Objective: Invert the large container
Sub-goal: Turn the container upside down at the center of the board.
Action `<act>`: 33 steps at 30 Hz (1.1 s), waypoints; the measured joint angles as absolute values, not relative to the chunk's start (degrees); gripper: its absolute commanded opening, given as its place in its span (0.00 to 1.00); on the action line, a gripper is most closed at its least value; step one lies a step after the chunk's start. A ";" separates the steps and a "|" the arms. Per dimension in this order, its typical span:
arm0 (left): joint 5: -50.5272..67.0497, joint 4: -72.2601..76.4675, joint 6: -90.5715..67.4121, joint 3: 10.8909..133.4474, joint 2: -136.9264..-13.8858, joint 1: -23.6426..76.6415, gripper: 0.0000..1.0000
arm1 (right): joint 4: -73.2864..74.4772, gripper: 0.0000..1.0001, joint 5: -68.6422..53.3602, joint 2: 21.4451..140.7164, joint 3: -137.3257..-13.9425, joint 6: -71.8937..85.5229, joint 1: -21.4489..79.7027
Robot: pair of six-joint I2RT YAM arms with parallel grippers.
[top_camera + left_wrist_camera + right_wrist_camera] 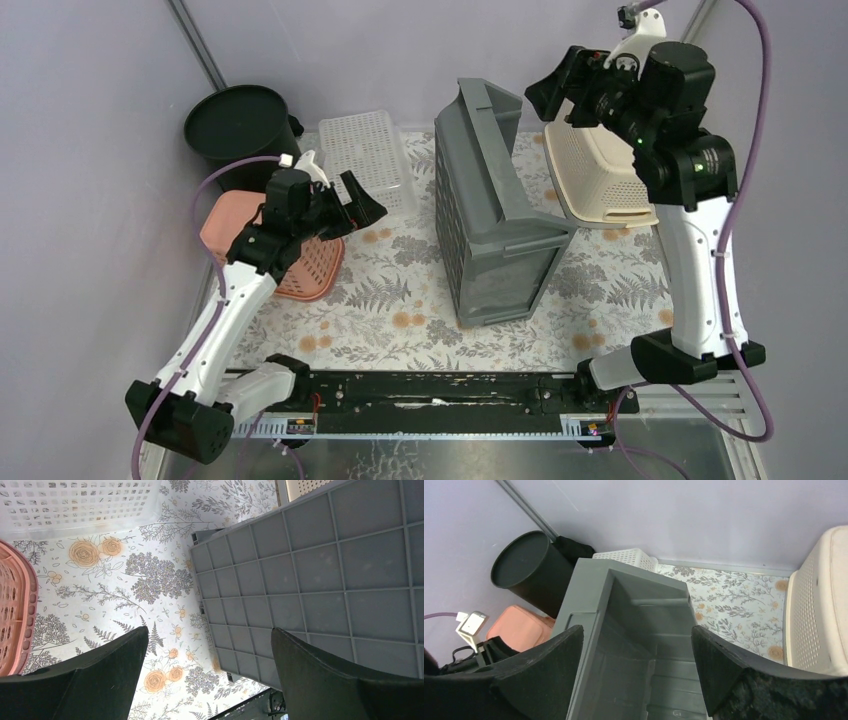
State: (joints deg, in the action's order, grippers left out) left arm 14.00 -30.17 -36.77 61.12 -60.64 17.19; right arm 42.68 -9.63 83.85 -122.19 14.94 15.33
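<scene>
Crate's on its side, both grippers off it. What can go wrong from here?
1. The grey crate stands on its side, and neither the left gripper nor the right gripper touches it. Both are open. Unsupported, it may topple onto its base instead of its rim.
2. Its open face looks toward the cream basket, which lies close by. If the crate tips that way, its rim could land on the basket and end up propped rather than flat.

Black bin [237, 120], white basket [365, 150], pink basket [318, 268] sit left; cream basket [590, 172] right.
</scene>
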 measured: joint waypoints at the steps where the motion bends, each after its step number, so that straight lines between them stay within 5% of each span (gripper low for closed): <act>1: 14.02 -30.15 -36.77 61.06 -60.47 17.19 1.00 | 42.68 0.81 -10.13 83.15 -122.19 14.90 15.33; 33: 14.61 -30.68 -38.92 59.16 -55.94 17.19 1.00 | 43.48 0.87 -44.03 90.08 -116.86 23.86 15.70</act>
